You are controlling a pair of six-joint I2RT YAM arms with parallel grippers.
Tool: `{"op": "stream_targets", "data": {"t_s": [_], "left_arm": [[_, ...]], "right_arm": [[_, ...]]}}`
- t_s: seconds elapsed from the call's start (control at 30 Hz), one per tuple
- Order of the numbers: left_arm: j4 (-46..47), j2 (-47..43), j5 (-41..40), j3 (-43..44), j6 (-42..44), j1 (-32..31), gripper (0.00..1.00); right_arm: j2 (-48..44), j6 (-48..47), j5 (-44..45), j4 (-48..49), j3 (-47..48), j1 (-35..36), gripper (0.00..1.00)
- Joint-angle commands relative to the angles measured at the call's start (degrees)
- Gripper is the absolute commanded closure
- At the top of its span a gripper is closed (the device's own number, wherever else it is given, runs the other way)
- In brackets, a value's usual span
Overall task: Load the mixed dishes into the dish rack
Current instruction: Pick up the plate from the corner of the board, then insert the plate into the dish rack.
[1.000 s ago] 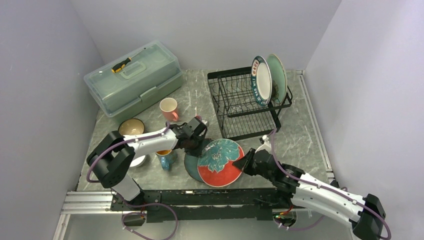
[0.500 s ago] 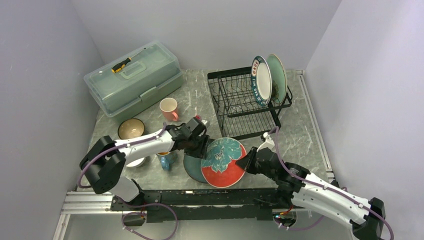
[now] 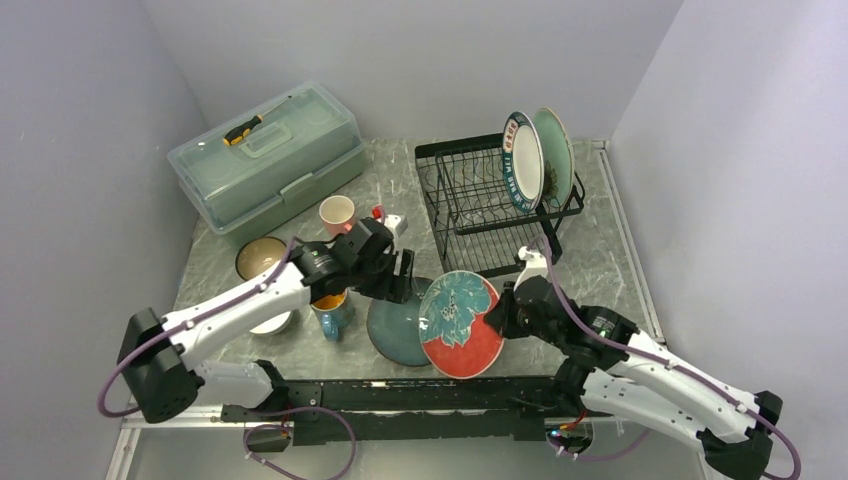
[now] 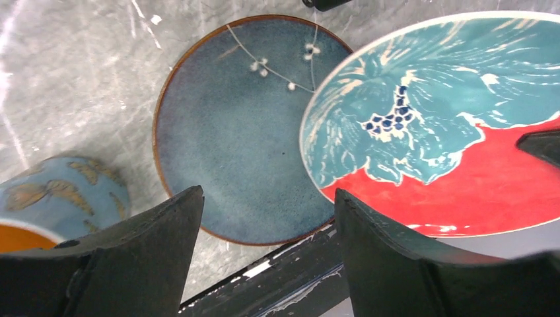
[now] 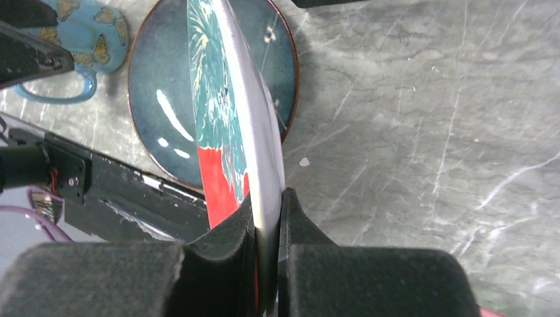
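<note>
Well, the right gripper was clamped on the rim of the teal-and-red plate, one pad each side, & held it tilted up about halfway, patterned face toward the left arm. That plate partly overlapped the teal plate, which lay flat on the marbled table near the front rail; couldn't tell if the two touched. The left gripper hovered above the teal plate w/ jaws spread wide & nothing btwn them, just beside the raised plate's left rim. On its left stood the blue mug, orange inside, w/ a tan bowl & the pink mug farther back. The dish rack sat back right, apart from the held plate, w/ a white dark-rimmed plate & a pale green plate upright at its far-right end. A green lidded box w/ a screwdriver on top was back left.
</note>
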Motion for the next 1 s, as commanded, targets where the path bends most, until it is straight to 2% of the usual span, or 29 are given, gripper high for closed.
{"op": "stream_targets", "data": {"t_s": [0.0,0.17,0.4,0.63,0.97], "left_arm": [[-5.0,-5.8,-4.6,2.5,2.1,-0.2,0.2],[-6.6,-10.5,-6.3,2.1,4.8,-0.2,0.07],[-11.7,-12.8,-8.6,4.0,7.5,-0.1,0.01],[-15.0,-15.1,-11.2,3.2,8.9,-0.2,0.01],[-14.4,-18.4,-12.7,0.4,10.1,-0.2,0.0]], "right_arm": [[-0.9,-7.1,-1.8,1.5,10.8,0.3,1.0],[0.4,-12.6,-5.3,-1.3,17.9,0.3,1.0],[4.4,-17.5,-6.7,-3.6,30.1,0.3,1.0],[11.2,-21.6,-0.2,-7.9,44.2,0.3,1.0],[21.8,-29.8,12.3,-9.1,65.7,0.3,1.0]]}}
